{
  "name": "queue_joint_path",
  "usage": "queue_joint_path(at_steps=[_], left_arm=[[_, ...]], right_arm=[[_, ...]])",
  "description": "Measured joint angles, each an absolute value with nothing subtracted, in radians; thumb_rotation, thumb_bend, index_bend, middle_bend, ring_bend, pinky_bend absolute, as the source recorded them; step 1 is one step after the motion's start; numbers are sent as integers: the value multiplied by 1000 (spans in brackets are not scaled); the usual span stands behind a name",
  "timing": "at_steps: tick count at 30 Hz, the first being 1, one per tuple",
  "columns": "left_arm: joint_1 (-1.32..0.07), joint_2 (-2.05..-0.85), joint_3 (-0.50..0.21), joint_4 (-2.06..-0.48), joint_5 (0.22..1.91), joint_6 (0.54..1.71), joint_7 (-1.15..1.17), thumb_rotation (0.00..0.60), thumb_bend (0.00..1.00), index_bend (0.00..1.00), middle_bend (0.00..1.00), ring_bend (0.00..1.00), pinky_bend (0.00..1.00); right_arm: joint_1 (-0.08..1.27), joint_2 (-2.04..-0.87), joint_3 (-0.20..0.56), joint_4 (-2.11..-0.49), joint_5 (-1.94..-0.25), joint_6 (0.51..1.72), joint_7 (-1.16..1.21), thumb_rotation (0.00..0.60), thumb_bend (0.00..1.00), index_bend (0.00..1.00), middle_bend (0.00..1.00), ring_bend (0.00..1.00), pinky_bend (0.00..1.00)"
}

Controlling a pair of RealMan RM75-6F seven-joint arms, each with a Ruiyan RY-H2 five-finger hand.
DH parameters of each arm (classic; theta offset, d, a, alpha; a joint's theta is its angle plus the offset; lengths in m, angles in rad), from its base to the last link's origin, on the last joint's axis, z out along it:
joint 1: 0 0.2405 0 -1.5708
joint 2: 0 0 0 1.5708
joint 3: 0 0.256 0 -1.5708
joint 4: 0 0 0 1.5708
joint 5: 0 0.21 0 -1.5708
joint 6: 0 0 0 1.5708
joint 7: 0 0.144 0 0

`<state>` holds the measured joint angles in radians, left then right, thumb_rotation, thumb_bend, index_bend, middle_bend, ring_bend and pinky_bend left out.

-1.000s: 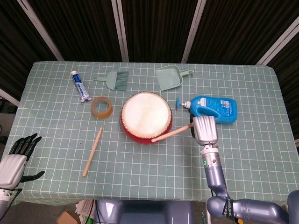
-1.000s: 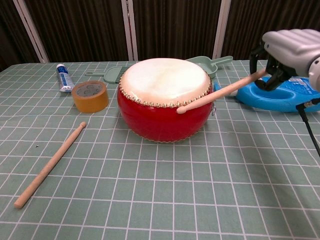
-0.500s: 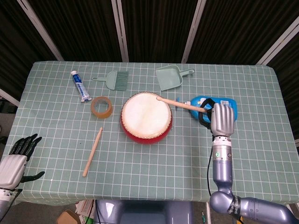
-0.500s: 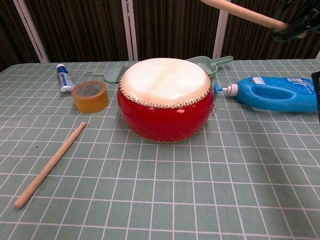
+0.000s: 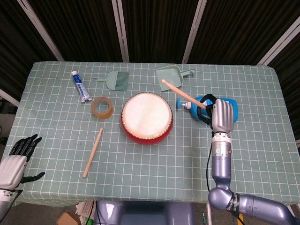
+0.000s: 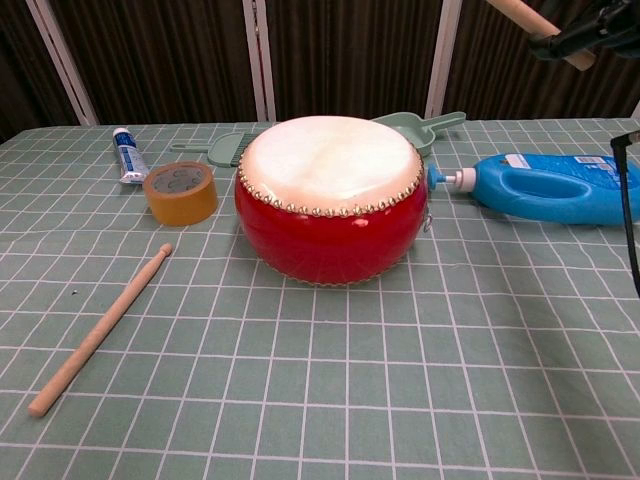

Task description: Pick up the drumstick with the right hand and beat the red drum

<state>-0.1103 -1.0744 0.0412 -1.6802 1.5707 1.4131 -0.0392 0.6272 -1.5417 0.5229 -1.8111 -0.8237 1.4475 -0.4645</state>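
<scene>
The red drum (image 5: 147, 117) with its pale skin (image 6: 330, 156) sits mid-table. My right hand (image 5: 221, 116) is raised to the drum's right and grips a wooden drumstick (image 5: 180, 94), which slants up and to the left, its tip above the dustpan area and clear of the drum. In the chest view only the stick's butt (image 6: 535, 22) and the hand's edge (image 6: 600, 18) show at the top right. A second drumstick (image 5: 93, 152) lies on the cloth left of the drum. My left hand (image 5: 16, 159) rests off the table's front-left corner, fingers apart, holding nothing.
A blue detergent bottle (image 6: 555, 186) lies right of the drum, under my right hand. Tape roll (image 5: 102, 107), toothpaste tube (image 5: 80, 86) and small green brush (image 5: 113, 79) lie behind and left of the drum, the green dustpan behind and slightly right of it.
The right hand has lifted the drumstick off the drum's front rim and swung it up and back; its tip now points toward the dustpan. The left hand has stayed still.
</scene>
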Motion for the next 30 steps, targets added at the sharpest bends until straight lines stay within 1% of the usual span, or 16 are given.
queue_joint_path(at_steps=[6, 9, 12, 16, 20, 24, 27, 30], left_arm=[[-113, -1069, 43, -1683, 1573, 1408, -50, 600, 0, 0, 0, 0, 3], [-114, -1067, 42, -1685, 1570, 1406, -55, 600, 0, 0, 0, 0, 3], [-115, -1065, 42, -1688, 1567, 1402, -60, 600, 0, 0, 0, 0, 3], [-116, -1064, 42, -1691, 1569, 1401, -61, 600, 0, 0, 0, 0, 3], [-115, -1063, 45, -1694, 1575, 1404, -60, 600, 0, 0, 0, 0, 3], [-112, -1061, 45, -1695, 1575, 1409, -64, 600, 0, 0, 0, 0, 3], [-112, -1059, 46, -1696, 1571, 1405, -70, 600, 0, 0, 0, 0, 3], [-112, -1057, 46, -1696, 1569, 1404, -73, 600, 0, 0, 0, 0, 3]], right_arm=[[664, -1528, 524, -1818, -740, 1372, -521, 600, 567, 973, 1000, 1000, 957], [687, -1529, 521, -1820, -725, 1359, -541, 600, 571, 973, 1000, 1000, 957], [698, -1538, 503, -1809, -729, 1358, -557, 600, 586, 976, 1000, 1000, 957], [714, -1540, 434, -1779, -745, 1349, -641, 600, 587, 985, 1000, 1000, 957], [741, -1550, 316, -1729, -760, 1344, -863, 600, 587, 985, 1000, 1000, 957], [765, -1592, 229, -1679, -743, 1356, -1067, 600, 587, 985, 1000, 1000, 957], [778, -1620, 197, -1656, -743, 1379, -1141, 600, 587, 985, 1000, 1000, 957], [783, -1624, 214, -1663, -751, 1407, -1126, 600, 587, 985, 1000, 1000, 957]])
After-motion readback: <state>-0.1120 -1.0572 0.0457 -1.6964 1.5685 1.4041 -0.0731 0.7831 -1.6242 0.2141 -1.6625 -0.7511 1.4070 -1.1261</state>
